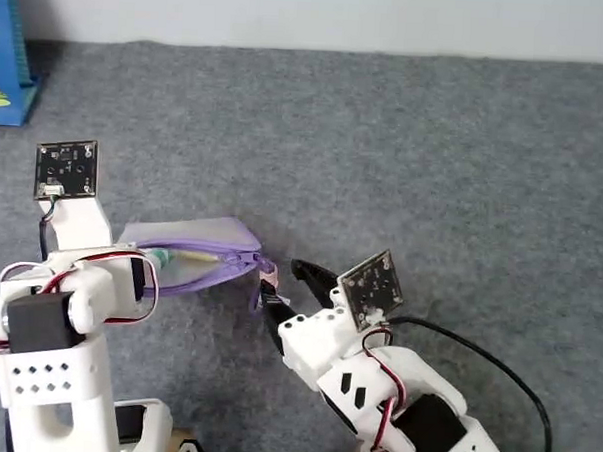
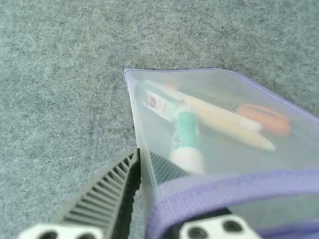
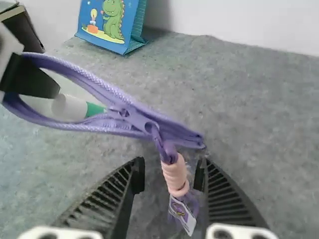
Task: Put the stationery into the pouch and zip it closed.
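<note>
- Right wrist view: right fingers point(image 3: 117, 199) were seen spread open, one on each side of the pink beaded zip pull point(image 3: 174, 179); nothing was gripped yet.
- Pull was hung from the slider point(image 3: 145, 122), near the pouch point(image 3: 99, 119) end closest to the right arm; zip was left open from there toward the left arm.
- Pouch's long axis was laid over the grey carpet point(image 1: 435, 142), from left fingers point(image 2: 99, 204) to right fingers; closing was judged to need the slider drawn toward the left arm.
- Left fingers were clamped on the pouch's rim at the far end.
- Stationery was held inside: green-and-white marker point(image 2: 187, 139), yellow stick point(image 2: 224, 124), orange item point(image 2: 264, 118).
- Print on the marker's label and the pull's tag point(image 3: 180, 219) could not be read; a dinosaur picture was noted on a blue box point(image 3: 112, 25).
</note>
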